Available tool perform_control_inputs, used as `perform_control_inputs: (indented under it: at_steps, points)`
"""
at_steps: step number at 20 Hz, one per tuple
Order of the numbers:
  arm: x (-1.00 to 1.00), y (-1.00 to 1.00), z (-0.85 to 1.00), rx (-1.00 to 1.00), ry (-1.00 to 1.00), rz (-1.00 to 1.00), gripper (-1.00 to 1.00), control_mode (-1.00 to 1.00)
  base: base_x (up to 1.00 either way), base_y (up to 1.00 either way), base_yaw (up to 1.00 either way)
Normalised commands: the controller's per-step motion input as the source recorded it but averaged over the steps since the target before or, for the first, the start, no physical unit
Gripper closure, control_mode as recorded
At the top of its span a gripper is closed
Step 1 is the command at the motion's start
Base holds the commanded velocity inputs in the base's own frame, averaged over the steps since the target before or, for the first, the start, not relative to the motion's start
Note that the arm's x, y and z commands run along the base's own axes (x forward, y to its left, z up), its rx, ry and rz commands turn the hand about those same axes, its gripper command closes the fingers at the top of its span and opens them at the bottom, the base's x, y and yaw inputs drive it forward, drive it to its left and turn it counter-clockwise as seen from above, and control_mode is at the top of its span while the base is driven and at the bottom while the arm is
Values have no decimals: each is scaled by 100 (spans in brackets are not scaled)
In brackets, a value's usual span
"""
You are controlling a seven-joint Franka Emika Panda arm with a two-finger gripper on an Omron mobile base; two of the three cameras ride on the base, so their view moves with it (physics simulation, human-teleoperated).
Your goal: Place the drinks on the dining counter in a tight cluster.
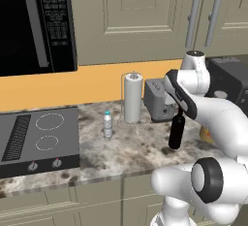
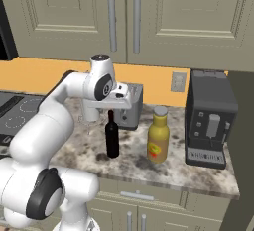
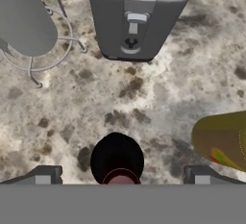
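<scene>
White rounded arm [image 1: 213, 118], dark joint caps, glossy shell

Juice bottle [image 1: 207, 134] mostly hidden behind arm in left base view, cut by edge in hand view. Wine bottle [image 1: 176, 131] neck covered by arm above it. Microwave [image 1: 34, 24] cropped at edge; panel text too small to read.

Water bottle [image 1: 107, 124] stands between stovetop [image 1: 38, 137] and wine bottle [image 1: 177, 130].

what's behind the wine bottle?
A grey toaster stands behind the wine bottle, against the orange backsplash. The arm covers part of the toaster's top in the right base view.
</scene>
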Motion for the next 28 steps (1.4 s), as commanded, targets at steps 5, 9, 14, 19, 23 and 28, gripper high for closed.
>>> perform_control_inputs:
  at_steps: [5, 9, 14, 19, 23, 28]
  points:
    - [2, 0, -25, 0, 0, 0, -100, -100, 0, 0, 0]
    - [0, 0, -18, 0, 0, 0, -100, -100, 0, 0, 0]
    - [0, 0, -4, 0, 0, 0, -100, -100, 0, 0, 0]
    - [0, 0, 0, 0, 0, 0, 100, -100, 0, 0, 0]
    - [0, 0, 0, 0, 0, 0, 100, -100, 0, 0, 0]
    - [0, 0, 0, 0, 0, 0, 100, -100, 0, 0, 0]
